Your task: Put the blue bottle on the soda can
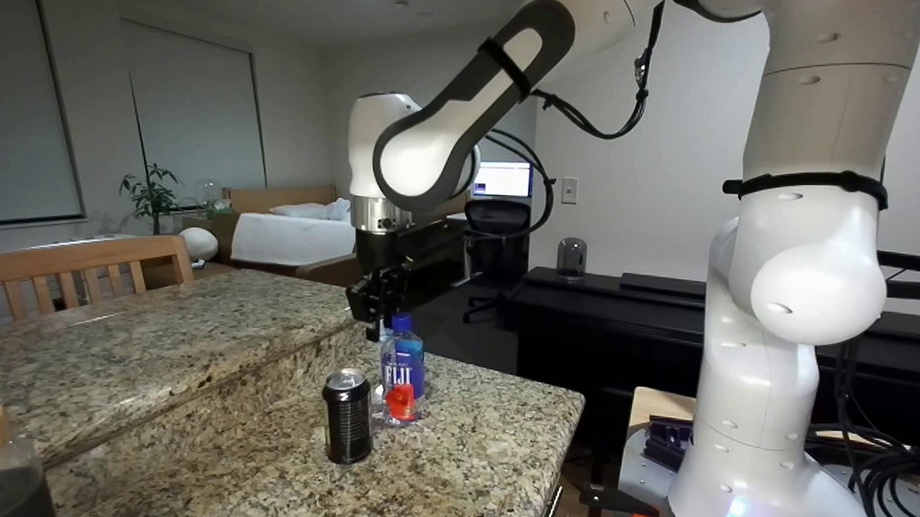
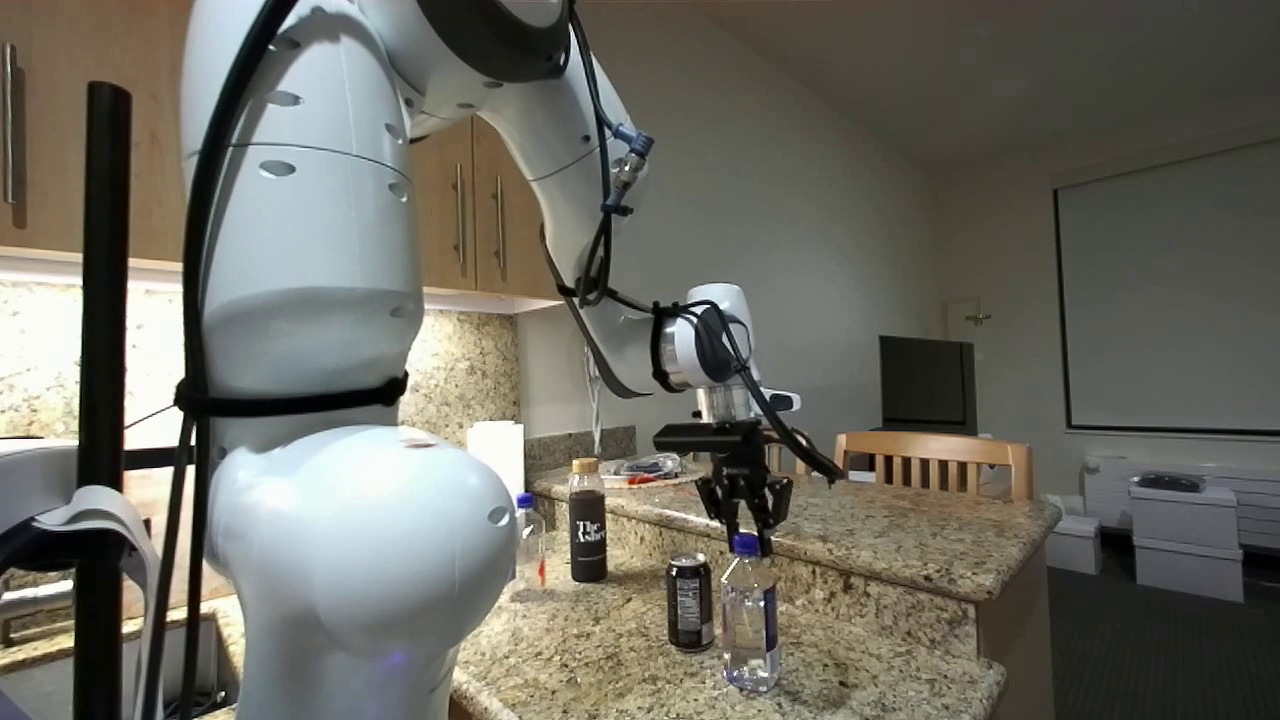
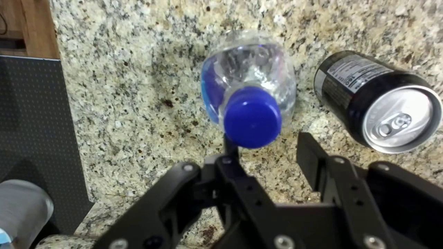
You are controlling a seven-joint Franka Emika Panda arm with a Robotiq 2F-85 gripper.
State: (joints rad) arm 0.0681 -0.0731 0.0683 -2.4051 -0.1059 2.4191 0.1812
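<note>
Two task things are stood upright on the speckled tan stone tabletop [image 1: 460,473]: a small, see-through, blue-capped plastic bottle [image 2: 748,620] and a short, round, black metal soda can [image 2: 690,602]. In both exterior views the can is seen to the left of the bottle, near it; a gap between them is shown in the wrist view. Another clear plastic bottle [image 2: 530,550] with a blue cap is seen partly hidden, farther off to the left, in an exterior view.

The black, two-fingered claw [image 3: 269,147] is held close by the bottle's top. Its fingers [image 3: 309,157] are spread apart with nothing pinched between them, and the round blue cap [image 3: 252,119] is just beside one of them; whether it is touched is not clear.

By its look, the bottle will be thin and bendy at the sides, so it could be dented by a hard squeeze, and the smooth plastic may be slippery. It should not be broken easily. How full it is cannot be made out, so its weight can only be guessed. The best hold would likely be taken at the neck [image 2: 746,563], just under the hard cap, with one finger put on each side. Then it would need to be set gently and flat on the can's silver top [image 3: 401,119].
</note>
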